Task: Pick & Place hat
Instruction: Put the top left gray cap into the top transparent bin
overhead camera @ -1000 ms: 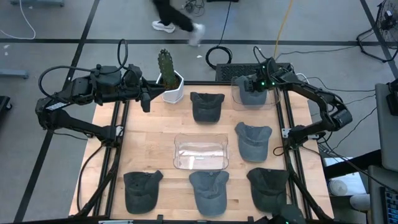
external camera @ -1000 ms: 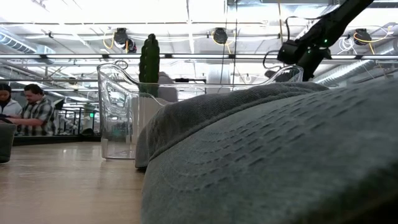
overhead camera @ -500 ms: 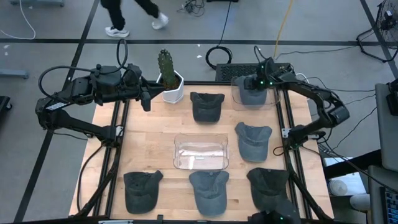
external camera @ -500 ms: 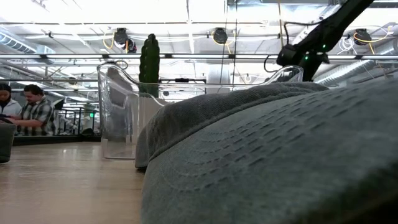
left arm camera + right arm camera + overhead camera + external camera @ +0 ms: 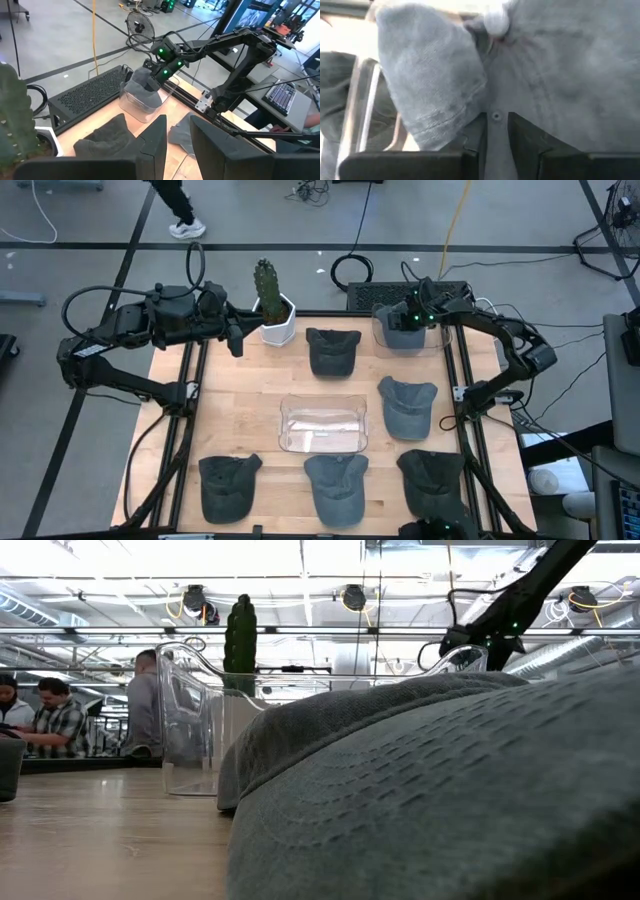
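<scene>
My right gripper [image 5: 402,322] is at the table's far right, over a clear bin [image 5: 432,340], and is part open at a grey hat [image 5: 545,65]. The hat reaches down into that bin, as the left wrist view [image 5: 142,80] shows. My left gripper [image 5: 236,340] waits part open and empty at the far left, beside the cactus pot [image 5: 272,320]. Several other grey hats lie crown up on the table, one at the far middle [image 5: 332,350] and one at the right [image 5: 407,405]. An empty clear bin [image 5: 322,425] stands mid-table. My right gripper's two fingers are parted over the hat's crown cloth, beside a small eyelet [image 5: 496,116] below the top button [image 5: 496,22]. The fingers come from above, pointing down. The hat lies below them inside the bin's walls. I cannot tell whether it touches the bin's floor.
Three more hats lie along the near edge [image 5: 228,485] [image 5: 335,485] [image 5: 432,480]; one of them fills most of the low view [image 5: 450,790]. A cactus [image 5: 264,280] stands in the white pot at the far edge. People are in the room beyond the table [image 5: 60,720].
My right gripper has gone down a little toward the hat in the far-right clear bin, and its elbow has drawn in toward the table. A person has walked along the floor beyond the far edge.
</scene>
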{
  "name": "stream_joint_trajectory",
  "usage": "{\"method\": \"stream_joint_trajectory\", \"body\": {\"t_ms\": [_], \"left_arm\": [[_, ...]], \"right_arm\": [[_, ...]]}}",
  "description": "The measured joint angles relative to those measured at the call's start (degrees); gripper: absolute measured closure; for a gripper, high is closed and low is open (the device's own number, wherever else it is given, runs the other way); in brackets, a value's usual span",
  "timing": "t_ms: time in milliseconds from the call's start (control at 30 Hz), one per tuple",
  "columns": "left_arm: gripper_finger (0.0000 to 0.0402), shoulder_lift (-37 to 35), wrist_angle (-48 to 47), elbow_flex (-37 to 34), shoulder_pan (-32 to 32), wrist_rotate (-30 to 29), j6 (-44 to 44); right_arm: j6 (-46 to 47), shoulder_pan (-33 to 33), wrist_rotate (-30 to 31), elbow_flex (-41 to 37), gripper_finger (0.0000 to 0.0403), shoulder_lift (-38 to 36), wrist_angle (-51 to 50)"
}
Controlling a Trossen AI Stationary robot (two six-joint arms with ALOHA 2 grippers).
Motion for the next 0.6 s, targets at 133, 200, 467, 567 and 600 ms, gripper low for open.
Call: {"method": "stream_joint_trajectory", "body": {"t_ms": [133,200,467,567,600], "left_arm": [[0.0309,0.0,0.0,0.0,0.0,0.0,-0.3],[0.0309,0.0,0.0,0.0,0.0,-0.1,-0.5],[0.0309,0.0,0.0,0.0,0.0,-0.5,-0.6],[0.0309,0.0,0.0,0.0,0.0,-0.5,0.2],[0.0309,0.0,0.0,0.0,0.0,-0.5,0.5]], "right_arm": [[-0.8,-1.0,3.1,0.0,0.0335,-4.2,1.2],[-1.7,-1.7,4.4,0.0,0.0334,-6.4,2.5],[-4.5,-3.2,13.7,0.0,0.0341,-9.0,-3.5],[-4.5,-3.3,13.4,0.0,0.0344,-7.1,-6.2],[-4.5,-3.2,13.4,0.0,0.0344,-6.5,-7.0]]}}
